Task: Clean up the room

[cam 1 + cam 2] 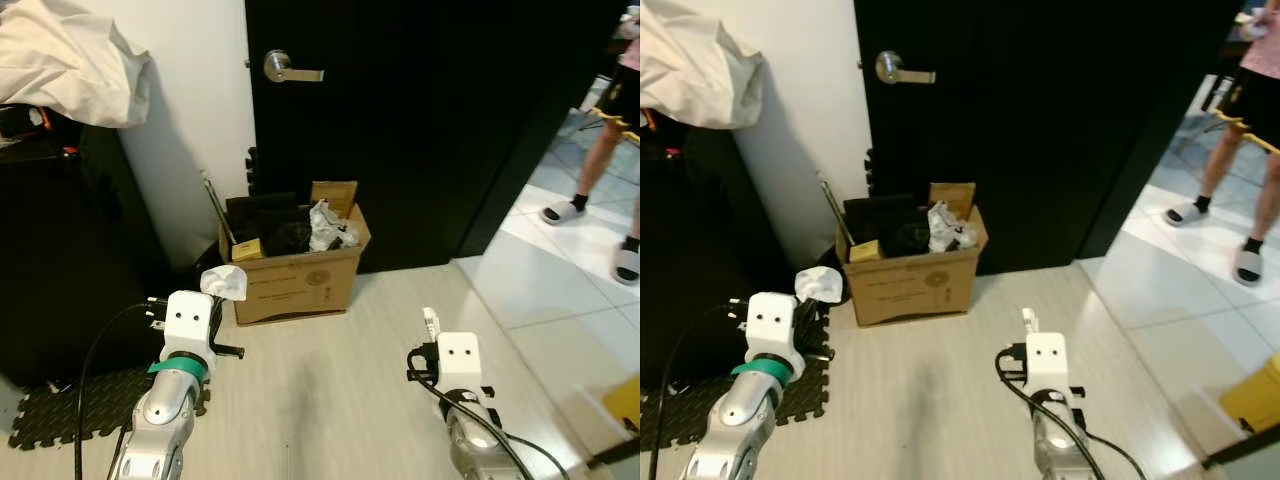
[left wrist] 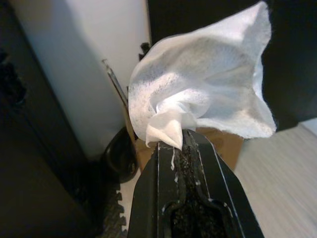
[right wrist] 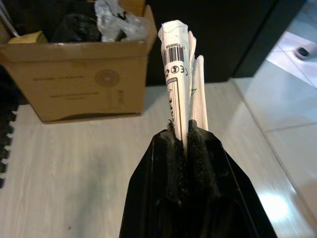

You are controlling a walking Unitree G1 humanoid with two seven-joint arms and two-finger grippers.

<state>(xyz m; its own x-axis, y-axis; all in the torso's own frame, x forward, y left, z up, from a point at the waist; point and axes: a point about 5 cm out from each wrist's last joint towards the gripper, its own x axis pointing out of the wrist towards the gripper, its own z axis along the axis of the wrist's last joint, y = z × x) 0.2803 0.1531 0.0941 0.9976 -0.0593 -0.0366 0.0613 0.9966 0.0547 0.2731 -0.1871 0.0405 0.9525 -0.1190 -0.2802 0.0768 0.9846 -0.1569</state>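
Tissue (image 2: pixel 198 94), light and limp, sits clamped by a corner in the left gripper (image 2: pixel 181 144); the right gripper (image 3: pixel 188 130) pinches a stiffer paper wrapper (image 3: pixel 174 69), both near the cardboard box (image 1: pixel 297 283).

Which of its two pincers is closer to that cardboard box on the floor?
Left. The left pincer, holding a tissue, is just beside the box, at its left front corner. The right pincer, holding rolled paper, is farther back over the floor.

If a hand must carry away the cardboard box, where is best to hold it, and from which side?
Probably the box by its two short side walls, coming from above: its top is open and heaped with trash, its back stands near the door, and the flaps look too weak.
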